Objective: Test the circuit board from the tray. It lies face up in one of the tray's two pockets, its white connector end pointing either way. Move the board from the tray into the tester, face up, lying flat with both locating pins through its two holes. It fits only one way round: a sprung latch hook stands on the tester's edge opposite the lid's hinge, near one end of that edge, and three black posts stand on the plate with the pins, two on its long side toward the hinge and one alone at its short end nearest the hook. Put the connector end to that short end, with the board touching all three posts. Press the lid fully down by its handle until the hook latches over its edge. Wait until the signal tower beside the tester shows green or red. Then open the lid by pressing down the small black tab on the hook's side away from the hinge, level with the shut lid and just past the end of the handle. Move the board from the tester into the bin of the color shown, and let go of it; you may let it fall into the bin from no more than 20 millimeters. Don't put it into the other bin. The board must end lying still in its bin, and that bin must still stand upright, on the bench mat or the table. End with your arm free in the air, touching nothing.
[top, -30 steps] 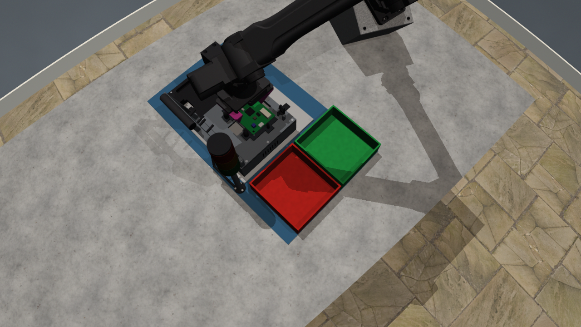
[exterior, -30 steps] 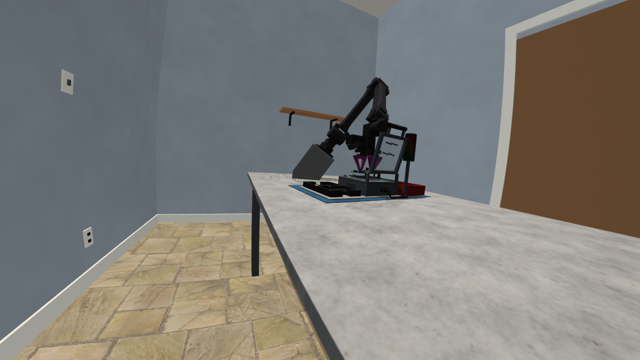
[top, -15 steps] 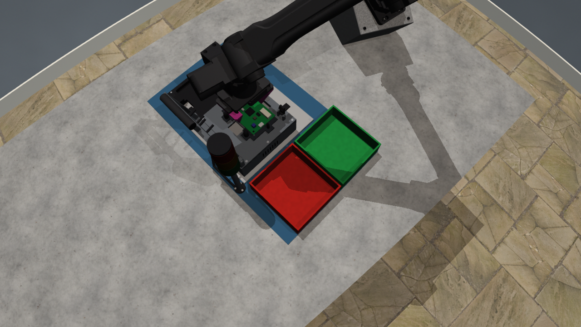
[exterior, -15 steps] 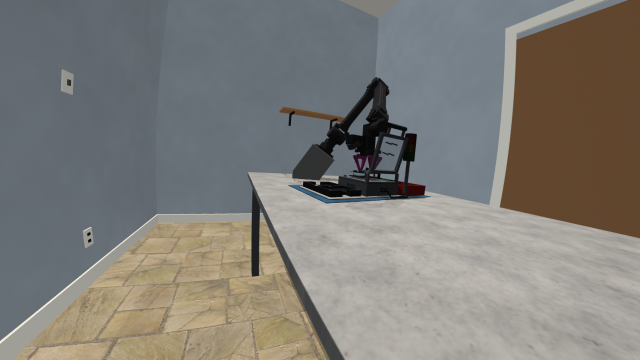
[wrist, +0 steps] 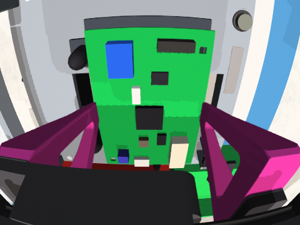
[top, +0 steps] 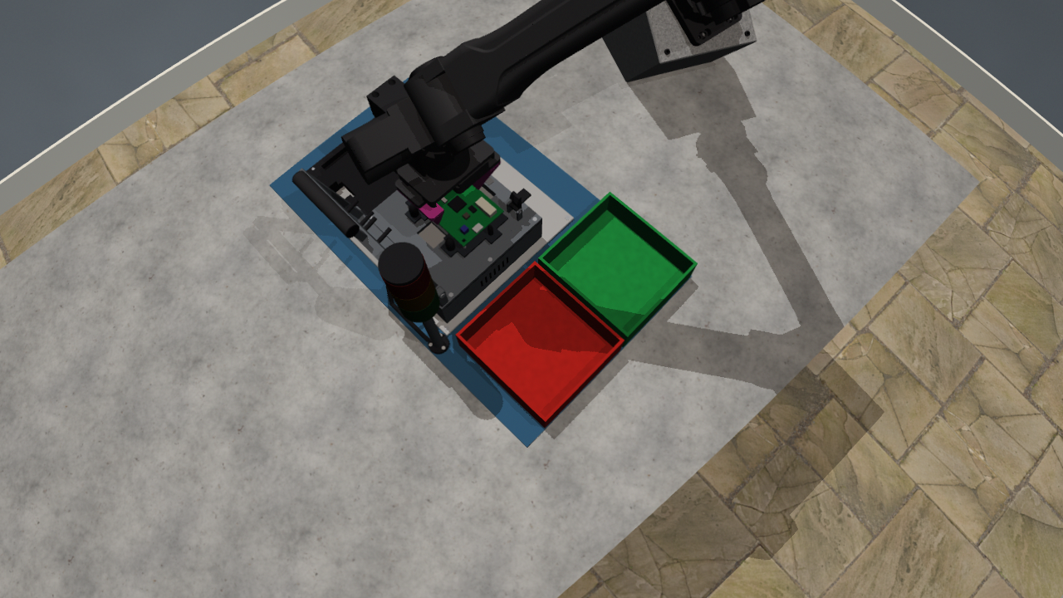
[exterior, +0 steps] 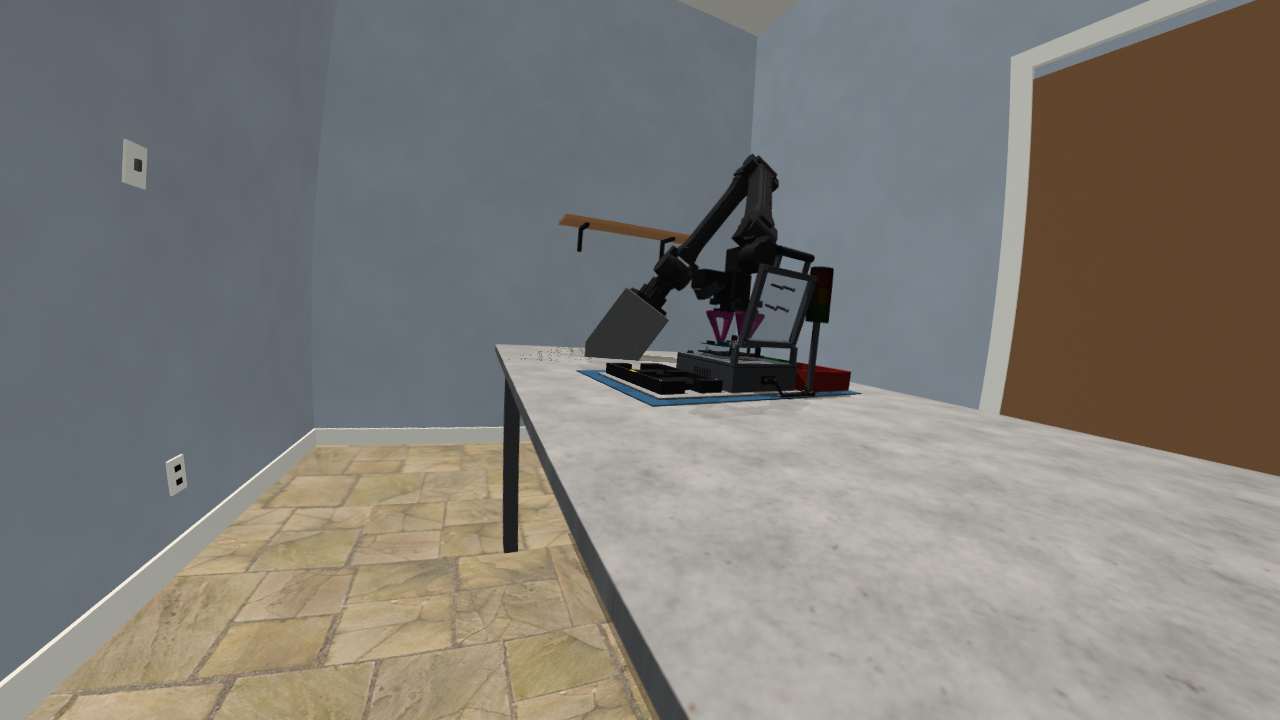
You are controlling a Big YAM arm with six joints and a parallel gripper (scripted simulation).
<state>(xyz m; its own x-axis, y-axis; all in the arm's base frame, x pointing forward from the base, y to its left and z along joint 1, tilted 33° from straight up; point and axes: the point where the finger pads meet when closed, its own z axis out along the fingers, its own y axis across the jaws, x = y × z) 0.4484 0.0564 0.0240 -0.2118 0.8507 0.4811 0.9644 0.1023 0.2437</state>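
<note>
My gripper point(top: 458, 193) point(exterior: 732, 340) point(wrist: 149, 110) is shut on the green circuit board point(top: 469, 223) point(wrist: 115, 97), a magenta finger at each long edge. The board is face up and looks a little above the plate of the tester point(top: 505, 256) point(exterior: 747, 376); the exact gap is hard to tell. Its white connector point(top: 485, 205) point(wrist: 179, 154) is at the end near the latch hook point(top: 517, 200). A black post point(wrist: 77, 59) stands beside the board's left edge in the wrist view. The lid point(exterior: 780, 304) stands open. The pins are hidden. The signal tower point(top: 404, 286) point(exterior: 819, 295) shows no bright light.
The red bin point(top: 535, 349) point(exterior: 825, 379) and green bin point(top: 620, 256) stand side by side beyond the tester's hook end. The black tray point(exterior: 657, 379) lies on the blue mat point(top: 512, 427) on the tester's other side. The lid's handle point(top: 326, 203) sticks up in front of the gripper.
</note>
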